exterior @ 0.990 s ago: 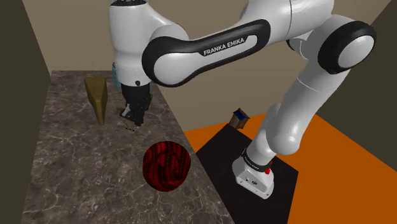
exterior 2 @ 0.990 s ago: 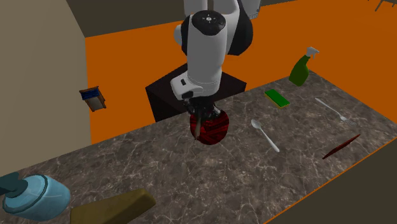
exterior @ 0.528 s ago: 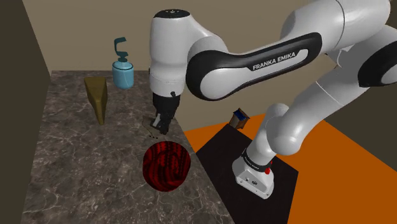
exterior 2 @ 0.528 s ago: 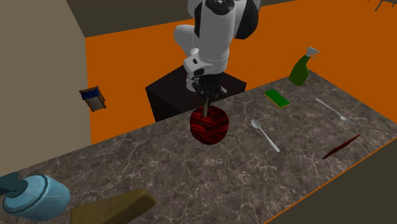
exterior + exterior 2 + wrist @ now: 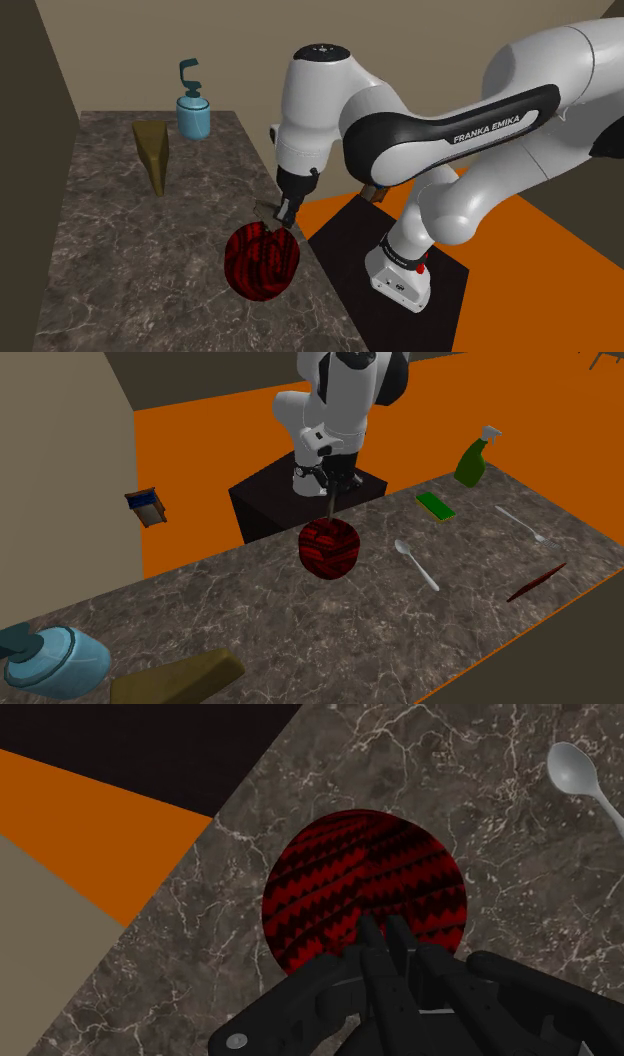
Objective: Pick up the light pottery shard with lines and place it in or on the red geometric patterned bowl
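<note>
The red bowl [image 5: 261,262] with a black zigzag pattern stands on the dark marble counter [image 5: 110,250], near the edge facing the stand. My gripper [image 5: 287,211] hangs just above the bowl's rim on the stand side. Its fingers are shut on a thin light shard [image 5: 330,510] that points down toward the bowl [image 5: 329,547]. In the wrist view the bowl's inside [image 5: 340,884] lies straight ahead of the gripper [image 5: 378,940], whose fingers stand almost together. The fingers hide most of the shard.
A blue soap dispenser [image 5: 192,112] and an olive wedge [image 5: 153,150] stand at the counter's far end. A spoon [image 5: 415,564], green sponge [image 5: 435,505], green spray bottle [image 5: 475,455], second utensil [image 5: 520,522] and a thin dark red piece [image 5: 537,582] lie beyond the bowl.
The arm has carried the shard from near the olive wedge toward the stand and now holds it over the red bowl. The fingers stayed shut.
</note>
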`<state>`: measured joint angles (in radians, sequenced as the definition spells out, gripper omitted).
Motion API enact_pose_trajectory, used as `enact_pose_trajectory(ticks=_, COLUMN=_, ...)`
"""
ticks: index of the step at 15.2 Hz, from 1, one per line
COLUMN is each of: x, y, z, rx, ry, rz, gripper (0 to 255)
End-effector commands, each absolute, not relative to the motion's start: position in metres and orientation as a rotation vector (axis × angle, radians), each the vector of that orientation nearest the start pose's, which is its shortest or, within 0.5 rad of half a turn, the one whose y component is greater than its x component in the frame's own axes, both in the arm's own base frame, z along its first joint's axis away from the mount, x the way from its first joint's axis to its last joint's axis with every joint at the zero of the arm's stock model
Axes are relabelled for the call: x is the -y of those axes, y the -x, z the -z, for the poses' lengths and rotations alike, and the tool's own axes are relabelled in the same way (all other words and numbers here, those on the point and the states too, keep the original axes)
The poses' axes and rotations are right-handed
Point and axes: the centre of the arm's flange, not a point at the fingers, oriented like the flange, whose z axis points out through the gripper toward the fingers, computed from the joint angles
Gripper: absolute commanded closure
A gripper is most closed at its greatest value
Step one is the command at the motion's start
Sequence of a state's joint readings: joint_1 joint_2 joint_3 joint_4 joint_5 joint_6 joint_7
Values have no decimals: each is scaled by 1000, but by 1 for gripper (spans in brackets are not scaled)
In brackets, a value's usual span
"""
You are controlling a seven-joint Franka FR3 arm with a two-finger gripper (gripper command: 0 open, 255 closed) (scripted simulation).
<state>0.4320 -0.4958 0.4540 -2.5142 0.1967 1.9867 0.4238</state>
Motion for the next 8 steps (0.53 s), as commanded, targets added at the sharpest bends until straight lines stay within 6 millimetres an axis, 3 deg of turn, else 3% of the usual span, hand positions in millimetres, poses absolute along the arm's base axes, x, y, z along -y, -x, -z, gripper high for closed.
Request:
enact_pose_trajectory(ticks=1, x=-314, y=-239, z=-419, rx=511, ry=3165, rz=-53, gripper=255)
enact_pose_trajectory(ticks=8, x=-314, y=-239, z=-382, rx=511, ry=3165, rz=-53, gripper=255)
